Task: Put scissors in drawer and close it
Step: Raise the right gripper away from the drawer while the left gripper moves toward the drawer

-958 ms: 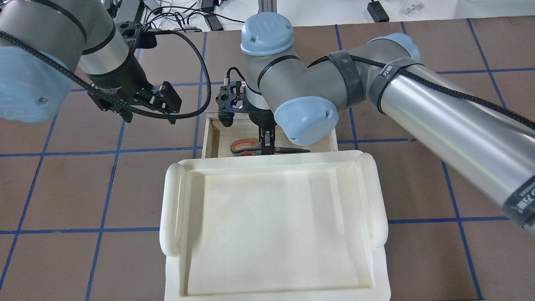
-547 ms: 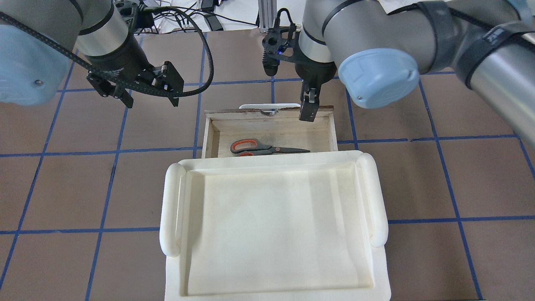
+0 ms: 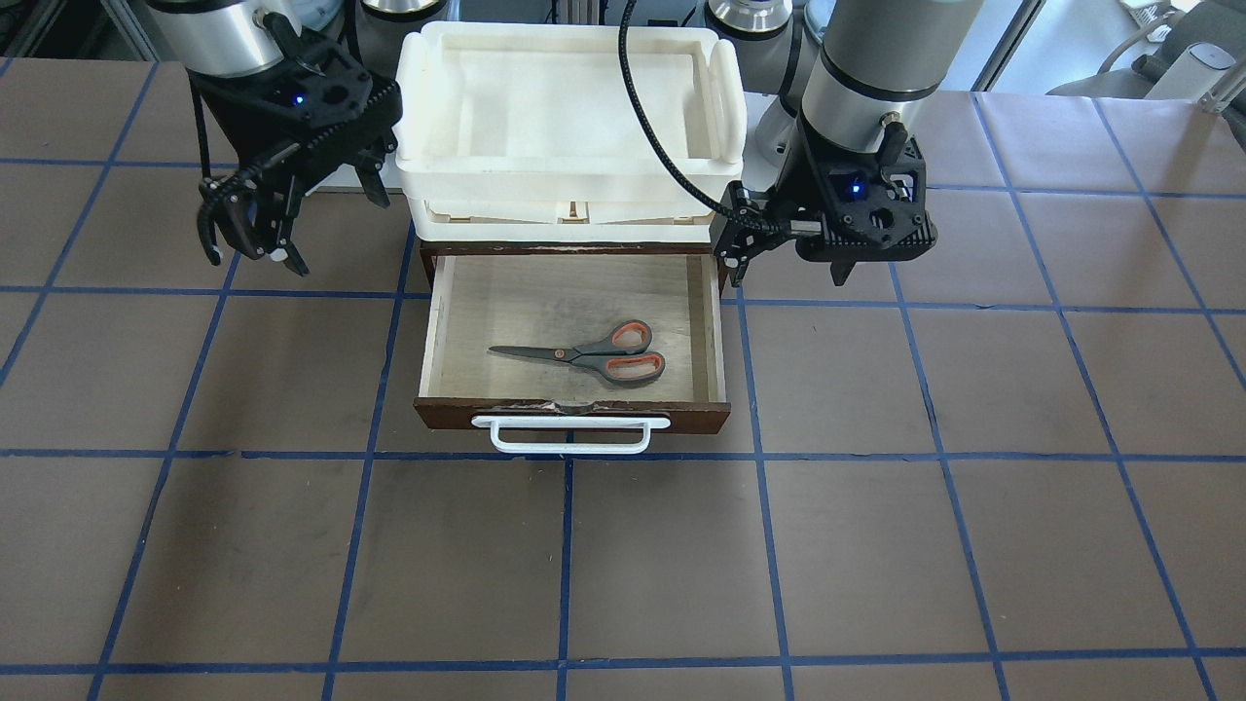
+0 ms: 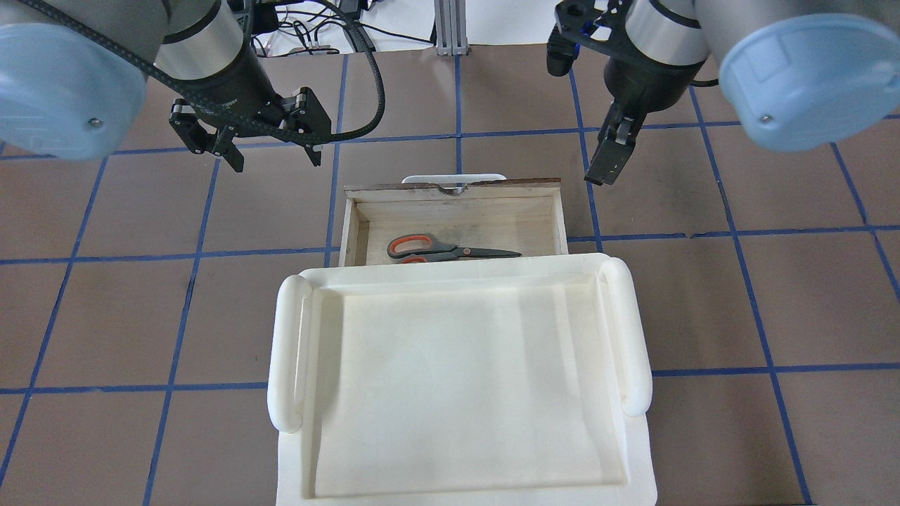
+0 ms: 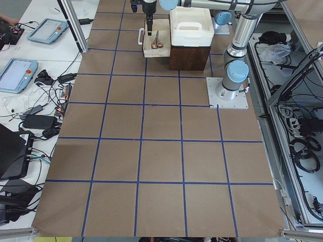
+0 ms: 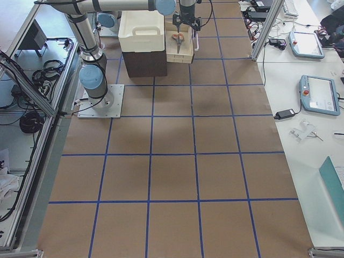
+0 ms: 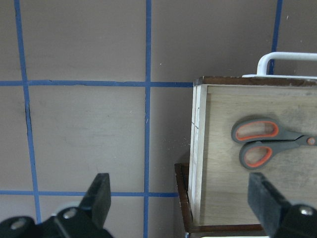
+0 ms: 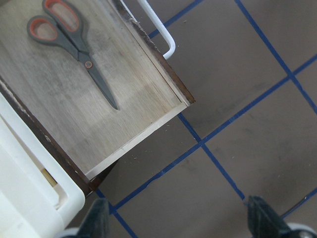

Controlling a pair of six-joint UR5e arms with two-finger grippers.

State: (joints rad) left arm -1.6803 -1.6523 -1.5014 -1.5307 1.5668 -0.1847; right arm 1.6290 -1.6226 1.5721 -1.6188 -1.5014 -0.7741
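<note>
You see the small silver-bladed scissors (image 3: 584,355) with grey, orange-lined handles lying flat inside the shallow dark-brown wooden drawer (image 3: 701,414), which stands pulled open, nothing touching its white bar handle (image 3: 569,449). The left gripper (image 4: 274,158) hangs off the drawer's front corner on the robot's left, fingers spread wide and empty. The right gripper (image 4: 605,169) hangs off the drawer's opposite front corner, also spread and empty

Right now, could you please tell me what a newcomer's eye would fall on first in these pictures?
The orange-lined scissors lie flat inside the open drawer at the table's middle, its white handle facing away from the robot. A big white tray sits on the brown cabinet the drawer slides out of. Both arms hang to either side, the left pincer and right pincer open and empty.
</note>
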